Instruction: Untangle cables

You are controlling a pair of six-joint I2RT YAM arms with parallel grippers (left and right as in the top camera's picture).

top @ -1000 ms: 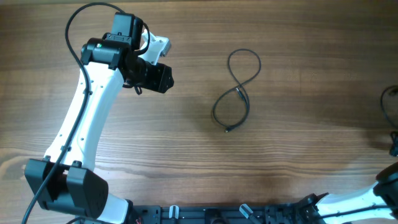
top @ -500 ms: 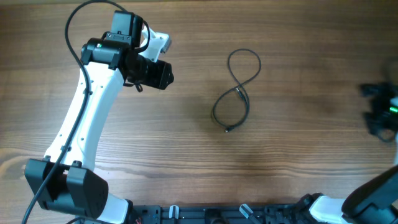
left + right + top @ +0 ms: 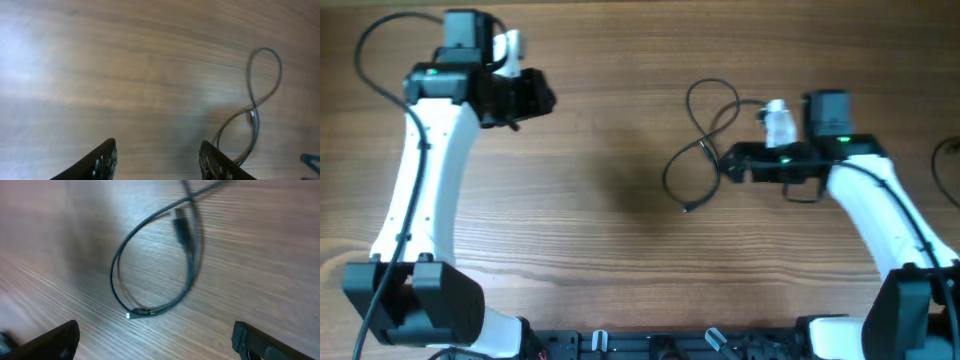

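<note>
The thin dark cable (image 3: 704, 146) (image 3: 252, 111) (image 3: 114, 267) lies in a loose figure-eight on the wooden tabletop (image 3: 620, 250), right of centre, one small plug at the crossing and the other at the end of the lower loop. The right end effector (image 3: 725, 163) (image 3: 155, 332) is at the cable's right edge beside the crossing with its fingers spread wide; it seems to hover clear of the wire, though the blurred wrist view leaves that uncertain. The left end effector (image 3: 542, 97) (image 3: 157, 150) is well apart at the far left, fingers parted with nothing between them.

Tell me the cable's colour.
The cable is black; the right wrist view shows it best.
</note>
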